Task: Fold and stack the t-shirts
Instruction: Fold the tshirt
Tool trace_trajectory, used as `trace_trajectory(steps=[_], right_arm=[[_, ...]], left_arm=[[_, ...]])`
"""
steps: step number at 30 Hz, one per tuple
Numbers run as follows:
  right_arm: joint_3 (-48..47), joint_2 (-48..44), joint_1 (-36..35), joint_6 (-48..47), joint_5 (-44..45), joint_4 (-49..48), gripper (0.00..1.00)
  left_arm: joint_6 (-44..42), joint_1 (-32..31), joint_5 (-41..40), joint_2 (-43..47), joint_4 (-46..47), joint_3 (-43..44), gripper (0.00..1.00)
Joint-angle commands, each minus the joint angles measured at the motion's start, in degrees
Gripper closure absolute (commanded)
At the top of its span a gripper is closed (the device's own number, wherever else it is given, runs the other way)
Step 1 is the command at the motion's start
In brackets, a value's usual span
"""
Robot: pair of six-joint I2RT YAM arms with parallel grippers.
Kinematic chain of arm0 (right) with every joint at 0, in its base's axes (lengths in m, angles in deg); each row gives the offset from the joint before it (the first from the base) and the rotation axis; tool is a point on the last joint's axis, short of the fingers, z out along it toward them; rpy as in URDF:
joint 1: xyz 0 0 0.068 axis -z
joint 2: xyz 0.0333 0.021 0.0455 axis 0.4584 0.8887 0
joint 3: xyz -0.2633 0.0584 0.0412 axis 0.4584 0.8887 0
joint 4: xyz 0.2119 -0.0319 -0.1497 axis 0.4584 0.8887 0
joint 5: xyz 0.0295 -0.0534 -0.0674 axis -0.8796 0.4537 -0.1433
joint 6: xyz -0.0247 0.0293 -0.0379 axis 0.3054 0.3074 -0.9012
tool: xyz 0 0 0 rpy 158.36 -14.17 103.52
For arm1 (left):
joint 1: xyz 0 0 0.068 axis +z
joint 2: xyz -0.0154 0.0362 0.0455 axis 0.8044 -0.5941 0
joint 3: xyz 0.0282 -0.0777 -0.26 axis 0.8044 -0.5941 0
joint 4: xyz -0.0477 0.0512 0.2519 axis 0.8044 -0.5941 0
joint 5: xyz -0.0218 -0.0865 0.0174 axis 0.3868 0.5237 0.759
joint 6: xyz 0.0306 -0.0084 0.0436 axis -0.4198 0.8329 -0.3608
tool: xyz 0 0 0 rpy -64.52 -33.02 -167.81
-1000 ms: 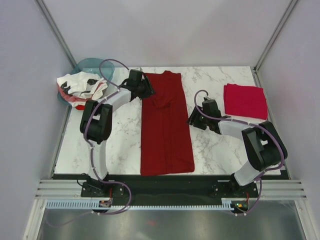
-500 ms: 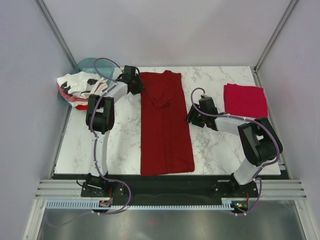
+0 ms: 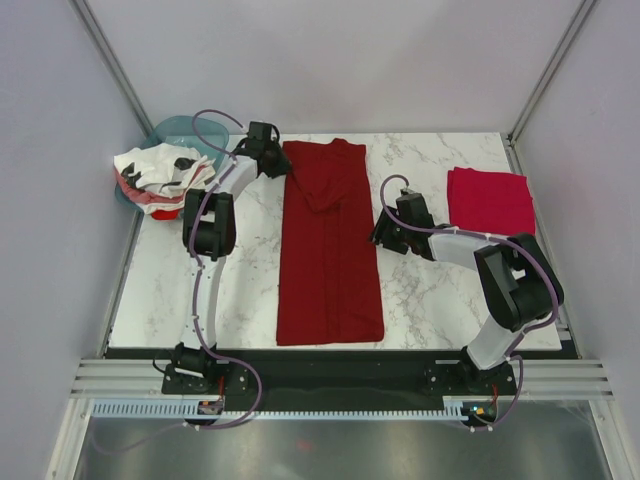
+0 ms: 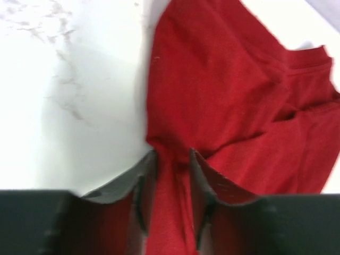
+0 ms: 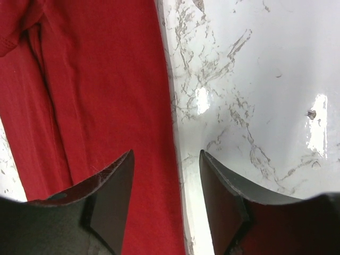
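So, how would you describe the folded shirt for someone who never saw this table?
Start at the marble table and look at its far right corner. There lies the folded shirt, a small neat square of bright pink-red, unlike the long dark red shirt in the middle.

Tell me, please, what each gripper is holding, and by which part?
The left gripper holds nothing; its jaws are open at the dark red t-shirt's far left corner. The right gripper holds nothing; its jaws stand open over the shirt's right edge.
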Motion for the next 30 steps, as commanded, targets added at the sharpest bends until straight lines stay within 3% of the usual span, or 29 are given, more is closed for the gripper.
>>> trace_trajectory(steps=[1,3,4,6,10,11,13,14,17,20,25,30], right_arm=[[-1.4,0.2,-0.3,-0.1,2.2,1.8,0.36],[-0.7,-2.1,-0.5,0.3,5.1,2.3,0.23],[-0.2,-3.1,-0.7,0.0,6.7,2.4,0.2],[0.4,-5.8,-1.1,-0.5,7.6,3.7,0.16],[2.6,-11.9,-2.3,-1.6,9.0,5.0,0.19],[4.1,-13.3,-2.6,-1.8,7.9,5.5,0.21],[4.9,-17.8,-2.9,-1.8,5.6,9.3,0.26],[6.4,-19.7,-3.9,-2.0,5.0,11.8,0.27],[12.5,-30.9,-7.8,-1.2,5.0,16.3,0.29],[16.9,-38.3,-9.7,-1.2,4.3,22.0,0.32],[20.9,-44.5,-15.4,0.5,4.5,27.4,0.39],[21.0,-41.2,-21.9,2.3,7.7,28.7,0.37]], left_arm=[[0.2,0.3,2.0,1.1,-3.0,-0.7,0.58],[-0.8,-0.4,2.5,5.0,-0.1,-6.4,0.49],[-1.1,-1.1,1.6,9.5,0.6,-8.7,0.39],[-1.9,-1.6,-0.3,14.4,2.7,-17.2,0.33],[-1.7,-2.5,-2.3,30.7,8.8,-35.6,0.29],[-0.7,-2.7,-2.4,38.5,9.4,-43.7,0.28],[0.3,-3.9,-1.7,46.2,10.6,-52.0,0.28],[0.7,-4.6,-2.3,55.1,10.8,-59.7,0.28],[-0.1,-9.4,-8.1,72.0,10.6,-74.7,0.3],[1.5,-13.4,-13.4,82.5,7.4,-86.6,0.32],[2.6,-14.7,-7.8,99.0,1.4,-96.8,0.36],[5.4,-18.4,-3.1,104.2,-2.7,-101.0,0.37]])
